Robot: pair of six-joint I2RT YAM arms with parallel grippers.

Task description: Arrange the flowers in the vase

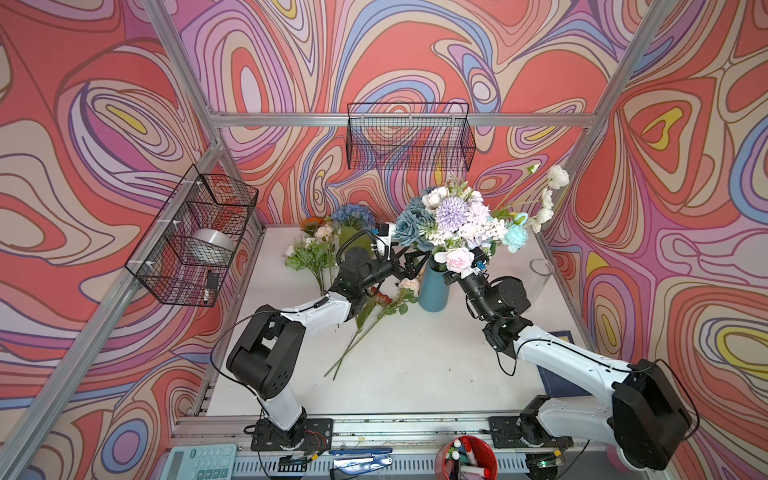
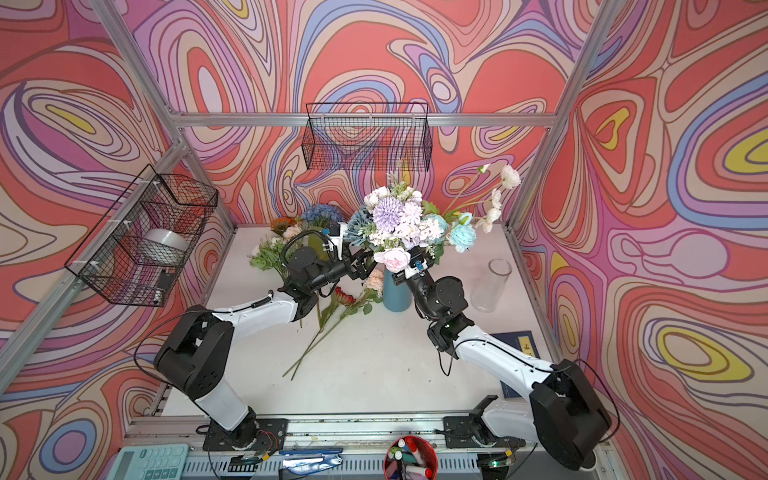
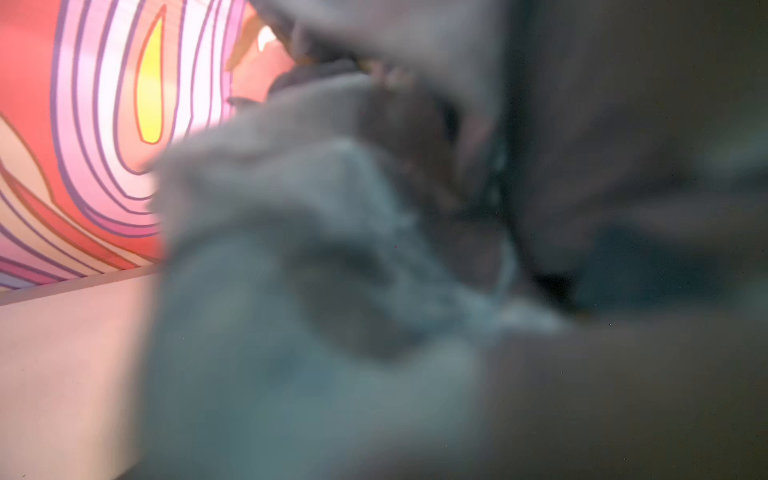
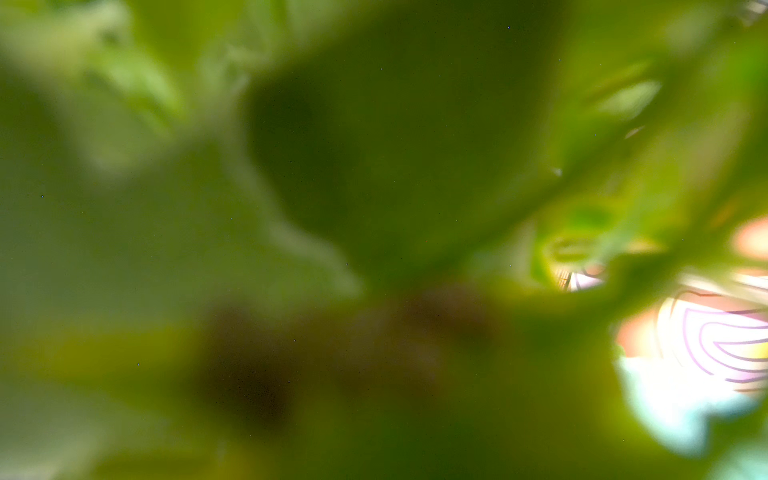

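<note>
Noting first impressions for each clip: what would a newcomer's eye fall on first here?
The full bouquet of pastel artificial flowers stands in the teal-blue vase at the middle of the white table, against loud swirling pink-and-red walls. The black-and-white left arm and right arm meet at it from either side. Loose long-stemmed flowers lie on the table left of the vase.

Blue vase [image 2: 397, 293] at middle of counter [image 2: 395, 374], packed with flowers [image 2: 399, 224]. Left hand [image 2: 365, 266] at vase's 10 o'clock, jaws spread, near neck. Right hand [image 2: 412, 268] at 2 o'clock, closed, tips buried under blooms. Loose stems [image 2: 328, 316] lying at 8 o'clock. Clear glass cylinder [image 2: 490, 286] at 3 o'clock.
</note>
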